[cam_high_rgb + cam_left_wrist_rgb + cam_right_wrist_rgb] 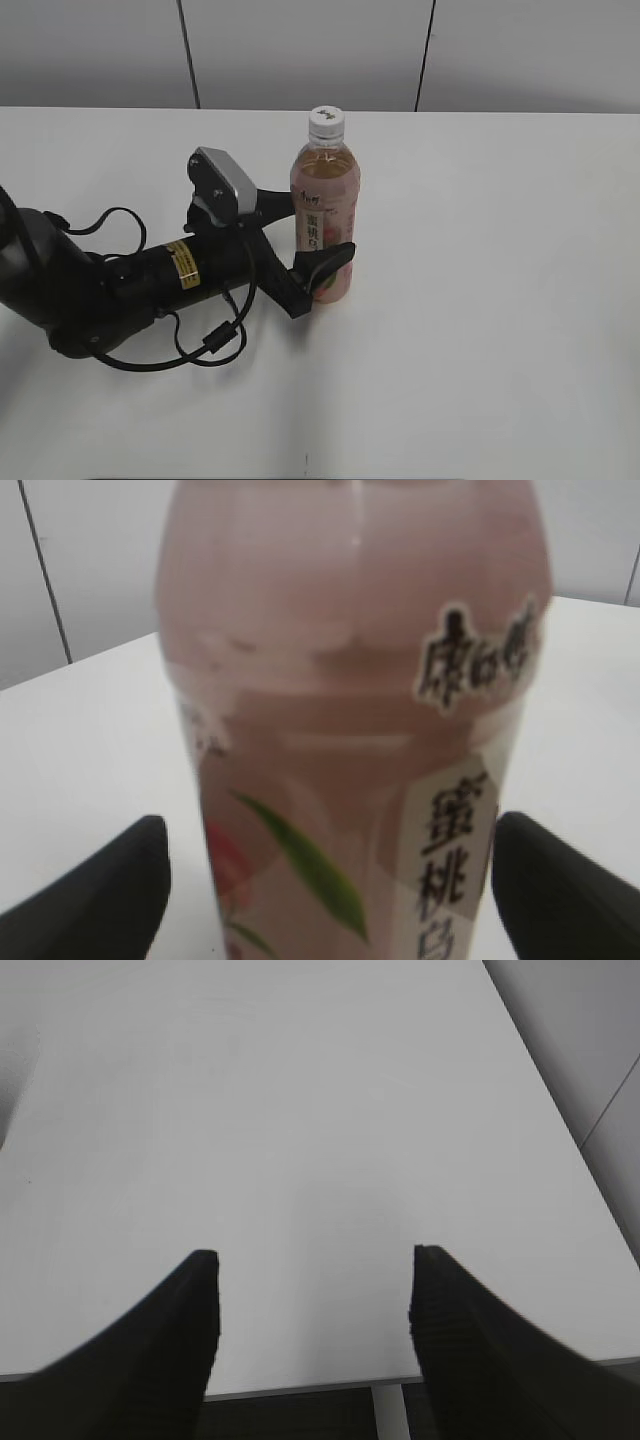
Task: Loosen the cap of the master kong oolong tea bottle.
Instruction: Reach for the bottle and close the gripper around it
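Observation:
The master kong oolong tea bottle (325, 190) stands upright in the middle of the white table, with its pink peach label and white strip of characters facing me. Its white cap (326, 120) sits on top, untouched. My left gripper (318, 228) lies low and level, its two black fingers on either side of the bottle's lower half. In the left wrist view the bottle (350, 680) fills the frame between the fingers of the left gripper (330, 880). A gap shows at the left finger. The cap is out of that view. My right gripper (312, 1300) is open and empty over bare table.
The white table (500, 300) spreads wide around the bottle. The left arm's black body and cables (150, 290) are held above the table to the bottle's left. The right wrist view shows the table's edge (300, 1385) just below the fingers. A grey panelled wall stands behind.

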You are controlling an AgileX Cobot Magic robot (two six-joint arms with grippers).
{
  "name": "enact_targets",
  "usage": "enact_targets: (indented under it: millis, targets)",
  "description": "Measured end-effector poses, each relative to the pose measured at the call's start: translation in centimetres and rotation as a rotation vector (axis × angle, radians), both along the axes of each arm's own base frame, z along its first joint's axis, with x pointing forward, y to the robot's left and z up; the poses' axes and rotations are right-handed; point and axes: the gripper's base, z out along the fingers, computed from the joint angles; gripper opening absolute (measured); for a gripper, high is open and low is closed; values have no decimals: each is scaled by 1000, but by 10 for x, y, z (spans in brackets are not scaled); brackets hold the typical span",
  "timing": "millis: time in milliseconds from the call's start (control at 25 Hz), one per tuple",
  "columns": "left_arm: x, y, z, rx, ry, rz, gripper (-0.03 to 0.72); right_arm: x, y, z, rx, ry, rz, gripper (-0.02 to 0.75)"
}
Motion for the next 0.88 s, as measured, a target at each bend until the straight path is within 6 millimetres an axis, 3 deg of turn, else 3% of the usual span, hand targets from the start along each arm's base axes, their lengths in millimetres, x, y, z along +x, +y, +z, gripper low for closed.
enact_targets:
  millis: [560, 880]
  targets:
    - [16, -9, 10, -10, -55, -12, 588, 0, 0, 0, 0, 0, 0, 458]
    - [10, -14, -13, 0, -9, -33, 587, 0, 0, 0, 0, 0, 0, 458]
